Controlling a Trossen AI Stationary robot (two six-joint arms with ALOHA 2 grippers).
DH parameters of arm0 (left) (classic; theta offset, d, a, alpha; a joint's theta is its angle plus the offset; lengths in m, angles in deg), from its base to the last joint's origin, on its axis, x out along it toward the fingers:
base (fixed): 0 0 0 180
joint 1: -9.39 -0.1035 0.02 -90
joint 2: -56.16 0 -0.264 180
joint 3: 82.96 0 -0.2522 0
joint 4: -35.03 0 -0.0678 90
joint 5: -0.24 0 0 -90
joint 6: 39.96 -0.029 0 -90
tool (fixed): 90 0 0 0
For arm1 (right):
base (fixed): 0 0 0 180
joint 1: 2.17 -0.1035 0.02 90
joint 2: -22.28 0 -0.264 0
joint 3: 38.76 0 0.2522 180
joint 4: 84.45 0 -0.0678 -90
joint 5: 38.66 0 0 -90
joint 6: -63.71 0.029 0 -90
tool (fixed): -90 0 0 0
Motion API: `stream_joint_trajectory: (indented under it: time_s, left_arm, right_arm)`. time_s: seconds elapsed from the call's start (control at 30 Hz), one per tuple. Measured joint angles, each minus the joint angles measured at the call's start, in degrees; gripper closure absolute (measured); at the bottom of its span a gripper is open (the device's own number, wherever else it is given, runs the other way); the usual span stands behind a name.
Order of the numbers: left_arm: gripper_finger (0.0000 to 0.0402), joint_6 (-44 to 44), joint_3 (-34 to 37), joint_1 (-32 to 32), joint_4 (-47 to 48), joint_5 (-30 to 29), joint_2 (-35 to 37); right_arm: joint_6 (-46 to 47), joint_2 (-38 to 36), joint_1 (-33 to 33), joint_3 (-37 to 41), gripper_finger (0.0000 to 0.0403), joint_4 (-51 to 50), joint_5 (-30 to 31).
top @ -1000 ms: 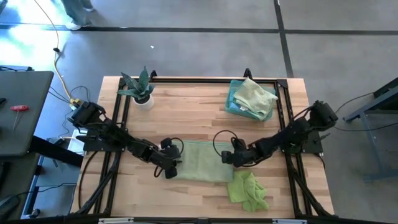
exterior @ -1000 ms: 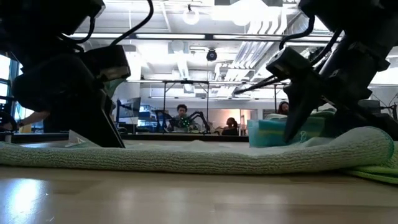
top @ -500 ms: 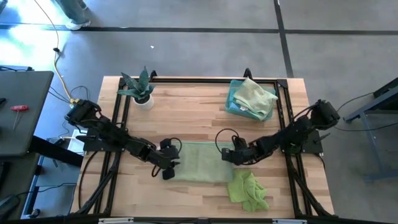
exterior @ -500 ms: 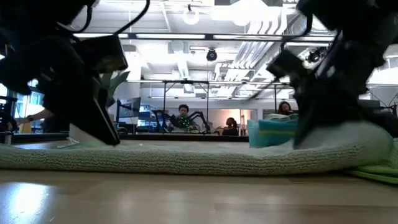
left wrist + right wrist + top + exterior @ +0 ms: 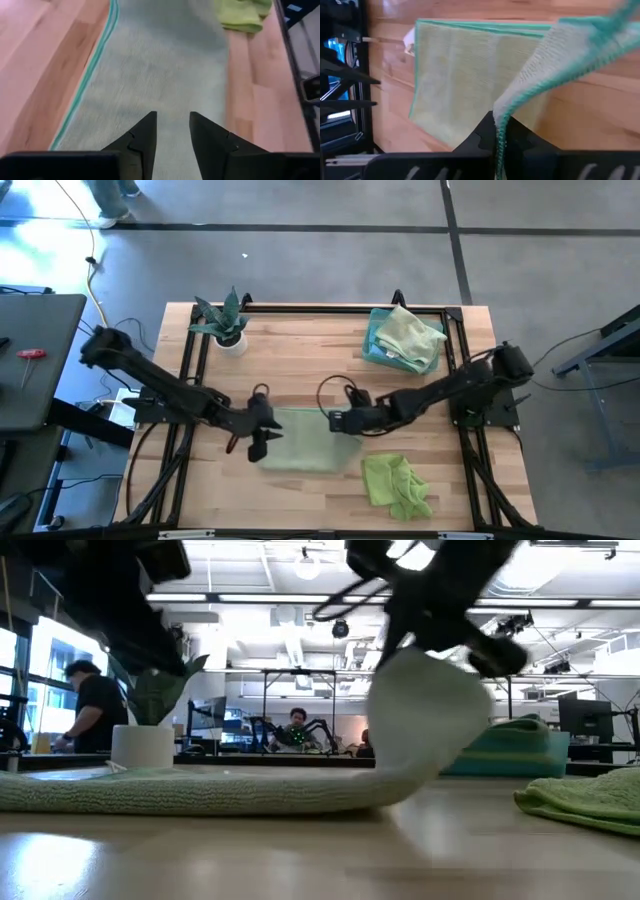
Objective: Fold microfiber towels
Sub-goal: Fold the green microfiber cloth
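Sage cloth: the pale green towel (image 5: 305, 448) lies flat at about 6 o'clock on the wooden table (image 5: 300, 360), between the two arms.
Left gripper (image 5: 257, 442): it is at the 9 o'clock edge of this towel. In the left wrist view the two fingers (image 5: 142, 139) stand a little apart over the cloth and hold nothing that I can see.
Right gripper (image 5: 338, 421): it is at the 3 o'clock edge, fingers pressed together on the towel's teal-trimmed edge, which is lifted.
Other cloths: a lime towel (image 5: 398, 484) is crumpled at 5 o'clock, and a stack of towels (image 5: 405, 338) is at 1 o'clock.
Doing the fold well: I judge the right gripper should carry its edge low and level toward 9 o'clock, and line up the trims before release, while the left side keeps the cloth from sliding.
Views: the low view shows the raised flap (image 5: 425, 720) curling in air, which from above is hard to read. Only the right wrist view shows the pinch on the hem (image 5: 501, 131).
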Motion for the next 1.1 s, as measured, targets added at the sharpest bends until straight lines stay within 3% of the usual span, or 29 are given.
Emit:
stream_joint_trajectory:
  time_s: [0.3, 0.47, 0.63, 0.93, 1.1]
  left_arm:
    - [0.0337, 6.1, 0.1, 4.0, 6.6, 0.3, 13.9]
    - [0.0359, 9.6, 0.2, 7.1, 8.6, -3.2, 17.6]
    - [0.0377, 10.5, 0.1, 9.2, 9.5, -4.5, 16.0]
    - [0.0394, 13.2, 0.0, 10.1, 11.6, -4.8, 12.1]
    - [0.0395, 14.7, 0.1, 10.6, 15.5, -3.1, 15.7]
  right_arm:
    - [-9.8, 15.6, 3.4, -12.6, 0.0403, 0.4, -7.0]
    - [-14.6, 16.8, 2.9, -17.2, 0.0403, -12.2, -8.8]
    - [-14.8, 16.1, 1.0, -18.3, 0.0403, -21.7, -8.8]
    - [-14.1, 16.1, 0.8, -18.3, 0.0403, -7.7, -7.7]
    - [-13.1, 16.1, 2.4, -18.2, 0.0403, -3.6, -6.5]
